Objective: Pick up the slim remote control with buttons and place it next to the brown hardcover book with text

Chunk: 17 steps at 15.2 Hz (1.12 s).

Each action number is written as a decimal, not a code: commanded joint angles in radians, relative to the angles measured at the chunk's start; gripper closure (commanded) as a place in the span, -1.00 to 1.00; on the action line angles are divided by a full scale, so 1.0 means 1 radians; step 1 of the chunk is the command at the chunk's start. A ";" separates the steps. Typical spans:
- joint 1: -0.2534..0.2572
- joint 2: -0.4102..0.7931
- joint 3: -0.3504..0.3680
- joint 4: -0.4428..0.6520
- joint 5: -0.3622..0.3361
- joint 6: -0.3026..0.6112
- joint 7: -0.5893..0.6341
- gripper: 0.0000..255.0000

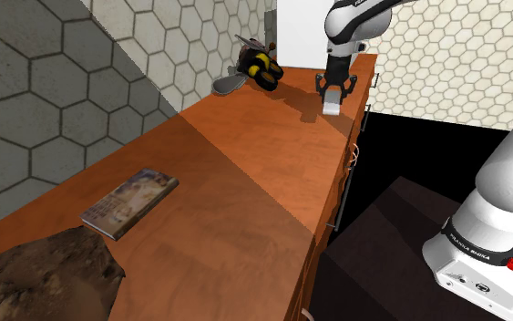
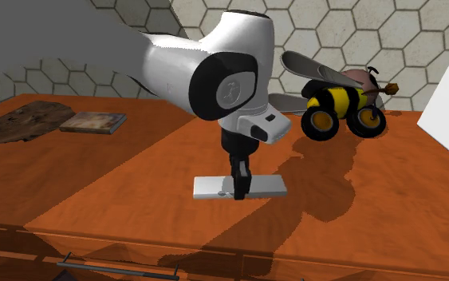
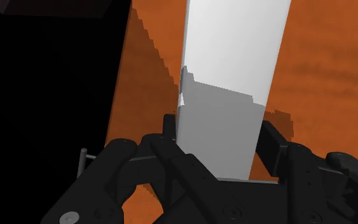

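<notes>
While the shoulder view had the tool (image 1: 334,95) at the tabletop's (image 1: 236,182) far end, the book (image 1: 128,202) lay well apart. Second exterior view: white remote (image 2: 264,185) lay flat on tabletop. Wrist view: tool fingers (image 3: 273,144) clasped its sides.

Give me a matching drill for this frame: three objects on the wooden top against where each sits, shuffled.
Things:
1. remote control
2. book
3. bee toy

Places:
A. near the tiled wall
B. beside the rough dark slab
C. clasped in the gripper, lying flat on the wooden top

Pairs: 1-C, 2-B, 3-A
</notes>
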<state>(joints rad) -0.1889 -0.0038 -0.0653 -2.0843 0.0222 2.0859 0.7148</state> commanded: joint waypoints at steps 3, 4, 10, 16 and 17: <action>0.041 -0.018 0.042 -0.018 -0.001 0.002 0.083 1.00; 0.053 -0.022 0.054 -0.023 -0.001 0.003 0.107 1.00; 0.123 -0.026 0.130 -0.028 0.000 0.006 0.254 1.00; 0.194 0.004 0.205 0.009 -0.004 0.003 0.401 1.00; 0.206 0.013 0.217 0.019 -0.006 0.001 0.426 1.00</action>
<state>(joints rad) 0.0049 0.0020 0.1389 -2.0789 0.0180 2.0930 1.1133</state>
